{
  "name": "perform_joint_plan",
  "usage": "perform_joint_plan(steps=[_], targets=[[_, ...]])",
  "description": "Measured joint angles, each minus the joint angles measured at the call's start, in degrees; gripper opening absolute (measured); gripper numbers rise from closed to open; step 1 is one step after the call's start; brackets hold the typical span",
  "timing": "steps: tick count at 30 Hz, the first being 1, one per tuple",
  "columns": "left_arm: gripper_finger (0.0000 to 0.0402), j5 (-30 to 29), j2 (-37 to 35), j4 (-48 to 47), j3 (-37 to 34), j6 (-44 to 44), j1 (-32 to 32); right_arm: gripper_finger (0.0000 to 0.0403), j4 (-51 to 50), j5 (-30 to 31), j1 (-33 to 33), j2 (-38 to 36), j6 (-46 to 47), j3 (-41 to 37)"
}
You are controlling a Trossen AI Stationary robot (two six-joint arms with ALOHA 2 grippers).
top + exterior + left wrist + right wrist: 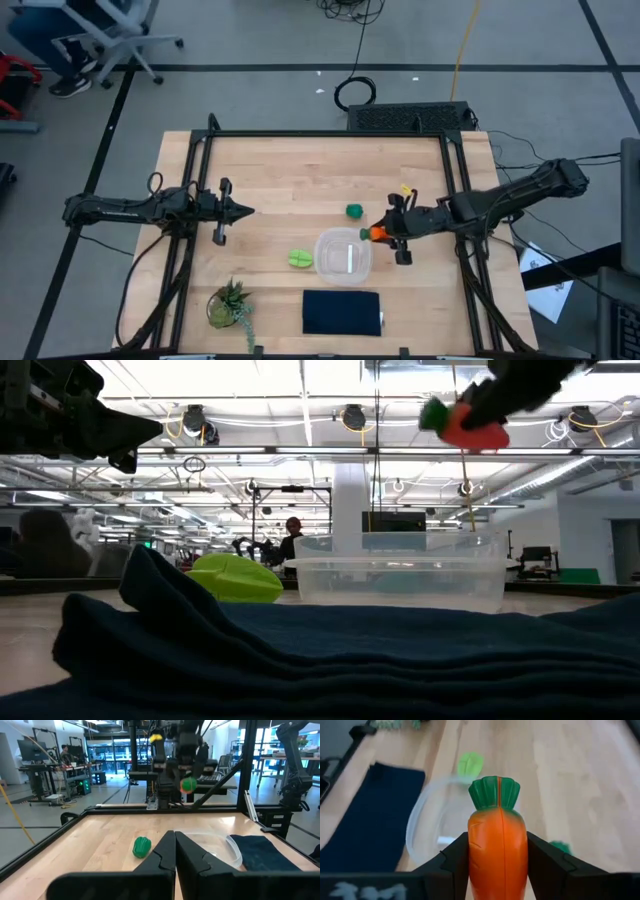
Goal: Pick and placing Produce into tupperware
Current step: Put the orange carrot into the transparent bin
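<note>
My right gripper [383,234] is shut on the orange carrot [497,845] with its green top [495,792], in the air beside the right rim of the clear tupperware [344,256]. The light green leafy piece [300,259] lies on the table left of the tupperware. The small dark green round piece [354,211] lies on the table beyond it. My left gripper [245,211] is shut and empty above the table's left half. My right gripper pinches the carrot's orange body [475,855] between its two fingers [457,857], one on each side. The fingers lie along the carrot, whose green top points ahead past the fingertips toward the tupperware. The carrot is lifted clear of the table [470,420].
A dark navy cloth [342,312] lies near the front edge, in front of the tupperware. A spiky green potted plant [228,303] stands at the front left. A black frame [320,135] borders the table's far and side edges.
</note>
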Motion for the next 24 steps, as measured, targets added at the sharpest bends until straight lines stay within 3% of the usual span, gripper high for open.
perform_joint_plan(steps=[13,20,24], targets=[[0.0001,0.0,0.0,0.0,0.0,-0.02,0.0,0.0145,-13.67,0.41,-3.28,0.02,-0.42,12.98],[0.0001,0.0,0.0,0.0,0.0,-0.02,0.0,0.0144,-16.01,0.03,-4.66,0.27,0.33,14.37],[0.0001,0.0,0.02,0.0,0.0,-0.02,0.0,0.0144,-15.73,-3.66,-5.42,2.81,0.49,14.41]])
